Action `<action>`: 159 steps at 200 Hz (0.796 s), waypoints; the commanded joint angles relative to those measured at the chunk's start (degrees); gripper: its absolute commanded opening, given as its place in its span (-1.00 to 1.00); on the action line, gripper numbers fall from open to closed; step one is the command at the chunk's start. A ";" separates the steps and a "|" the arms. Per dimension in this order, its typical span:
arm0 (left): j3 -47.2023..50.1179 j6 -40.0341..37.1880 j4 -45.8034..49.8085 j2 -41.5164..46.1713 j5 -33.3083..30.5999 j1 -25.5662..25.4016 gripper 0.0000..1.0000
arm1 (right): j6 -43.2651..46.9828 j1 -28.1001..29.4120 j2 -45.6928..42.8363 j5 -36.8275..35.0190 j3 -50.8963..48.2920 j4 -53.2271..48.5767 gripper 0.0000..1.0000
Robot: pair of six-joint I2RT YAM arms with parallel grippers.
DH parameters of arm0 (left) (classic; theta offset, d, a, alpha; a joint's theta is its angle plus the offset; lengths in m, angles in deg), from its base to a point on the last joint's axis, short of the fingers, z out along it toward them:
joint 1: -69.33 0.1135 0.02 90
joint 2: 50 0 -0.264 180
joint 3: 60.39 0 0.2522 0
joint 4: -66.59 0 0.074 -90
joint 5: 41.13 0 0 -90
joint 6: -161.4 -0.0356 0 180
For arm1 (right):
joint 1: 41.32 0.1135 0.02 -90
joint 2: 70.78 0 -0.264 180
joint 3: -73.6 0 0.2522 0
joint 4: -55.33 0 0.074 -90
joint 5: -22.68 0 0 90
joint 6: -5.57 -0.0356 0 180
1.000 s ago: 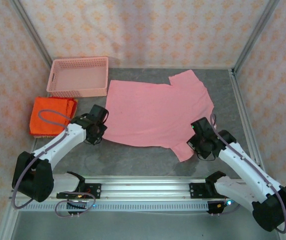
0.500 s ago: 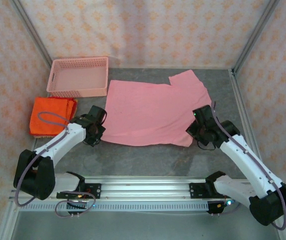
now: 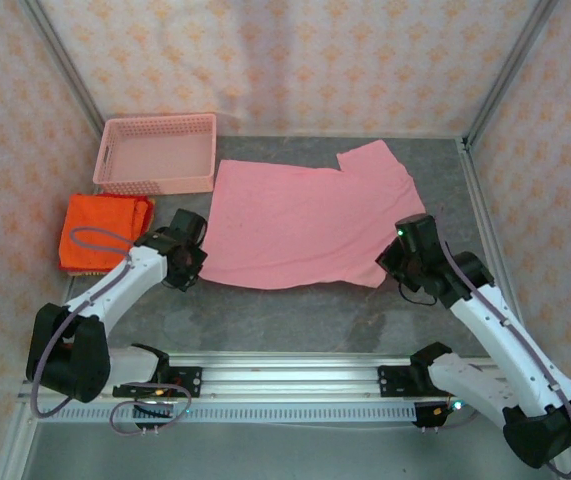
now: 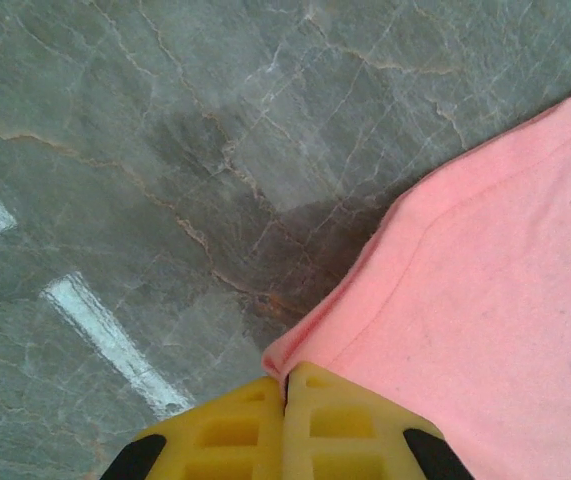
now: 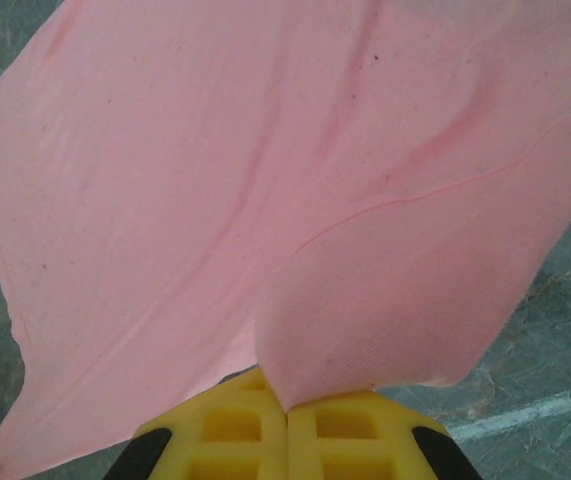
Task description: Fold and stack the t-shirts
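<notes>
We judge it partway: the orange t-shirts [image 3: 105,230] sit folded in a pile at frame left, the pink t-shirt [image 3: 305,225] lies flat and unfolded mid-frame on the table [image 3: 295,320], left tool [image 4: 286,385] clamped on its lower-left corner, right tool [image 5: 287,405] clamped on its lower-right corner.

Table [image 3: 295,315]: grey stone-look top, pale veins, glare streaks (clearest in left wrist view). Pink t-shirt [image 3: 305,225] spread mostly flat across middle, one sleeve pointing toward far right corner. Pink mesh basket [image 3: 155,183] at far left, just beside shirt's far-left corner; touching or not, cannot tell. Orange-red t-shirts [image 3: 105,230] in folded pile at left edge, on near side of basket, apart from pink t-shirt. Metal rail [image 3: 295,378] along near edge.
</notes>
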 commanded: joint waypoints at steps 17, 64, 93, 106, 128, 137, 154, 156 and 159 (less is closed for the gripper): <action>-1.22 0.94 -2.29 -1.58 2.78 2.98 -1.00 | 1.22 -2.90 -0.03 -2.75 -1.95 1.13 -1.00; -4.46 0.55 -2.29 -4.50 3.67 3.17 -1.00 | -1.73 -4.26 -3.28 -8.09 -3.48 -2.40 -1.00; -7.13 -0.15 -1.53 -6.82 3.15 3.17 -1.00 | -2.99 -4.41 -6.57 -9.17 -5.43 -2.81 -1.00; -8.15 -0.56 -1.20 -7.80 3.14 3.17 -1.00 | -2.96 -4.49 -6.60 -8.56 -5.80 -2.52 -1.00; -10.43 -1.90 0.28 -9.13 2.30 3.19 -1.00 | -2.07 -4.53 -5.95 -7.95 -5.88 -1.41 -1.00; -11.25 -2.62 0.58 -9.49 1.83 3.25 -1.00 | -1.70 -4.60 -5.57 -8.39 -5.64 -1.41 -1.00; -12.97 -3.81 1.38 -10.42 0.72 3.18 -1.00 | -0.90 -4.89 -4.87 -8.86 -5.21 -0.52 -1.00; -13.15 -3.95 1.50 -10.55 0.62 3.17 -1.00 | -0.82 -4.95 -4.80 -8.86 -5.15 -0.42 -1.00; -13.38 -4.13 1.63 -10.78 0.45 3.19 -1.00 | -0.67 -5.02 -4.64 -8.87 -5.01 -0.22 -1.00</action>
